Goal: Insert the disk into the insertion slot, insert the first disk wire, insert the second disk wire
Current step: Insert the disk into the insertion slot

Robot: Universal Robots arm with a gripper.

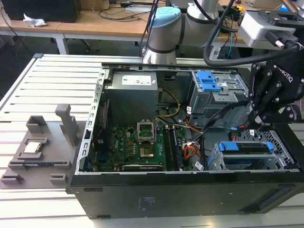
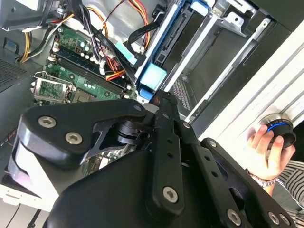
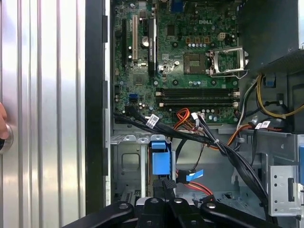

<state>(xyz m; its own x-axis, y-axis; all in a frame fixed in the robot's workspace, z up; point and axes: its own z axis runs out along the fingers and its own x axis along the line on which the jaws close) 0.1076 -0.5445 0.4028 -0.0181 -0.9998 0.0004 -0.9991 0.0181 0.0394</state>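
An open desktop computer case [image 1: 190,194] is lying on its side on a slatted metal worktop [image 1: 52,85], and the robot arm's black hand [image 1: 254,123] is hanging inside one end of the case. The hand's fingertips are pressing together with no gap showing, so it is looking closed; whether anything thin is caught between them I cannot tell. Right beneath the hand, the disk [image 1: 247,147] is sitting inside the insertion slot [image 1: 247,162], a low silver cage, with its bright blue carrier showing at both ends. In the first wrist view, the carrier's blue handle [image 3: 160,161] is lying just ahead of the fingertips, and a flat blue-tipped connector [image 3: 192,175] is resting just beside them. A bundle of black cables [image 3: 213,145] is crossing between the hand and the green motherboard [image 3: 190,57]. A taller grey cage [image 1: 209,80] with a blue latch is standing near the hand, and a grey power supply [image 1: 133,90] is sitting well apart from it. Farther off, outside the case, a grey fixture [image 1: 38,147] is resting on the worktop. In the second wrist view, a person's fingers [image 2: 263,140] are resting on a round knob [image 2: 279,129], also outside the case.
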